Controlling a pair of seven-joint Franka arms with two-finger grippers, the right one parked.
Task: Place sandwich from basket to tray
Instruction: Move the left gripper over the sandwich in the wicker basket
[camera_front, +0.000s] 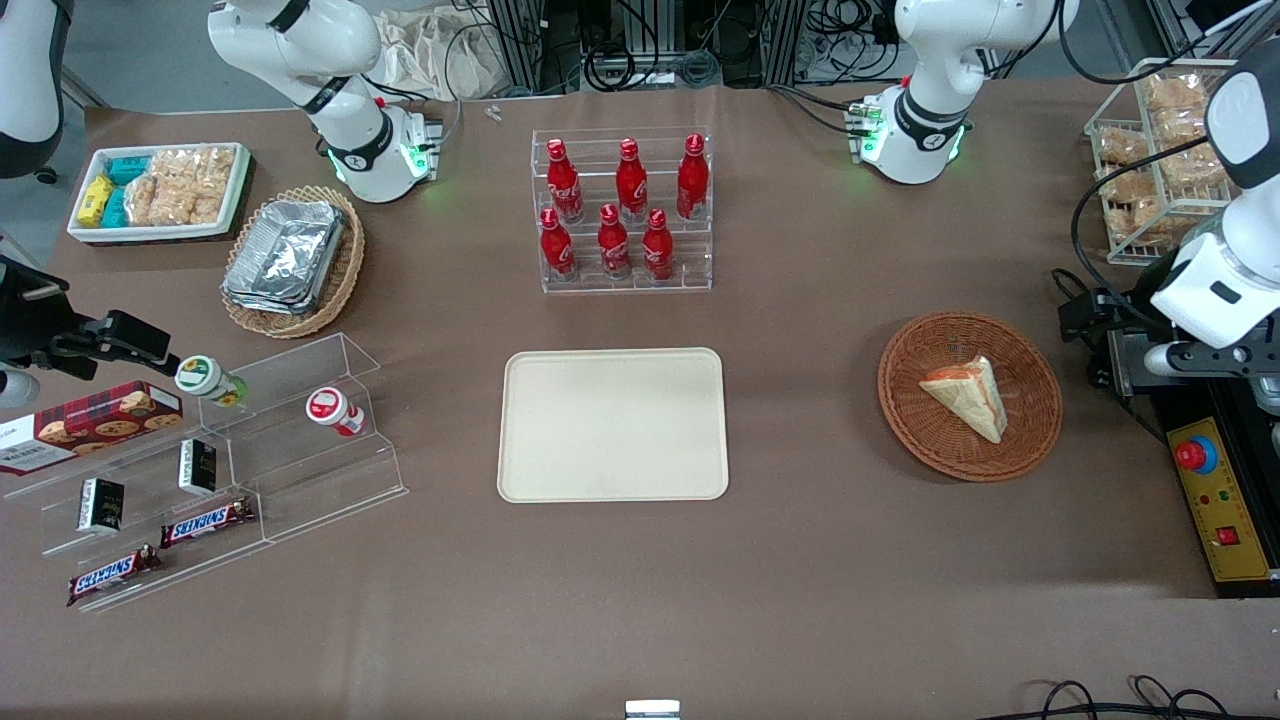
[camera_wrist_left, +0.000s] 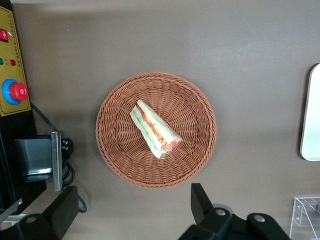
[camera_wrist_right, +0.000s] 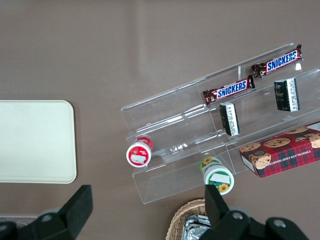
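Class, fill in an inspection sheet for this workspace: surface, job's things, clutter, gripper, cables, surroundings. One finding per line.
Surface: brown table, bare near the front camera.
Job's things: sandwich lies in the basket; tray holds nothing.
Clutter: cola bottles on a clear rack; snack stand toward the parked arm's end.
Gripper: left gripper open, raised above the table beside the basket, holding nothing.
Cables: black leads at the working arm's table edge.
Surroundings: control box with a red button.
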